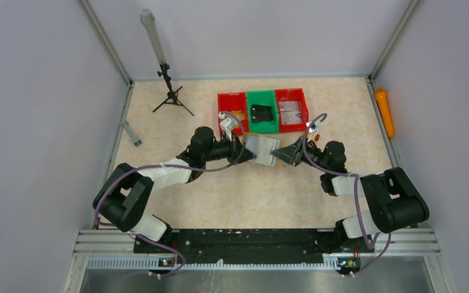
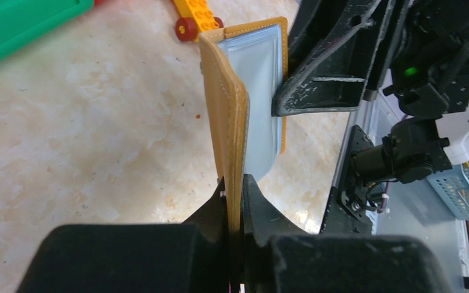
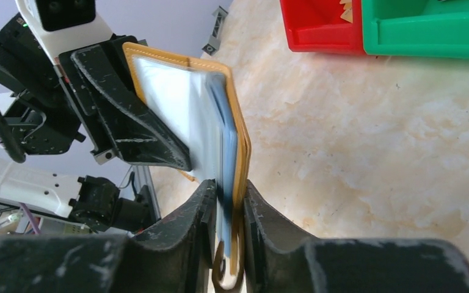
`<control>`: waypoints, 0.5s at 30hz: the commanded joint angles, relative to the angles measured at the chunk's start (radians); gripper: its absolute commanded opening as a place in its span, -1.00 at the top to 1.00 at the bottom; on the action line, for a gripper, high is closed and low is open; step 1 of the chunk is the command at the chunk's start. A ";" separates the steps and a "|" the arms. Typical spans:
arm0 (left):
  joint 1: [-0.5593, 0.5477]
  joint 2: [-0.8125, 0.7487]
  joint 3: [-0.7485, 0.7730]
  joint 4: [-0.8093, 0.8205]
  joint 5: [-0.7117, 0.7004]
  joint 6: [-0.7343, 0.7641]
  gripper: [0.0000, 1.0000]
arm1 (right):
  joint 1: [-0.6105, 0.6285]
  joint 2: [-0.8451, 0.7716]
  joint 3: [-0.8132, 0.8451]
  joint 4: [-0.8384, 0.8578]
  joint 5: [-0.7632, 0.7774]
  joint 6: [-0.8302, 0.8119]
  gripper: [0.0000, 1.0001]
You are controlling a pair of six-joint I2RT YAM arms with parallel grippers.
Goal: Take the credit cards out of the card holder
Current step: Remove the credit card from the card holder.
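The mustard-brown card holder [image 1: 262, 150] hangs open above the table's middle, held between both grippers. My left gripper [image 1: 244, 148] is shut on one leaf's edge, seen edge-on in the left wrist view [image 2: 235, 183], where the card holder [image 2: 229, 116] shows its grey lining. My right gripper [image 1: 284, 152] is slightly open around the other leaf by the small tab [image 3: 227, 186]. In the right wrist view the card holder [image 3: 180, 104] holds a bluish-grey flat layer [image 3: 226, 143] in its pocket; I cannot tell whether it is a credit card. No loose pale tan cards show clearly.
Three bins stand behind the card holder: red [image 1: 232, 101], green [image 1: 262, 97] holding a black object [image 1: 261, 113], red [image 1: 291, 97]. A yellow toy block with red ends [image 2: 196, 15] lies near them. A small tripod [image 1: 170, 91] stands back left.
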 commanded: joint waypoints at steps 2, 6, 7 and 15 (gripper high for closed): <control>-0.025 0.011 0.031 0.122 0.124 -0.014 0.93 | 0.010 -0.018 0.028 0.023 0.009 -0.036 0.45; -0.038 0.020 0.044 0.102 0.132 0.002 0.89 | 0.018 -0.011 0.034 0.018 0.003 -0.038 0.44; -0.038 0.020 0.045 0.098 0.127 0.006 0.86 | 0.018 -0.011 0.034 0.019 0.001 -0.038 0.44; -0.040 0.020 0.053 0.053 0.085 0.019 -0.14 | 0.024 0.018 0.028 0.109 -0.033 0.001 0.63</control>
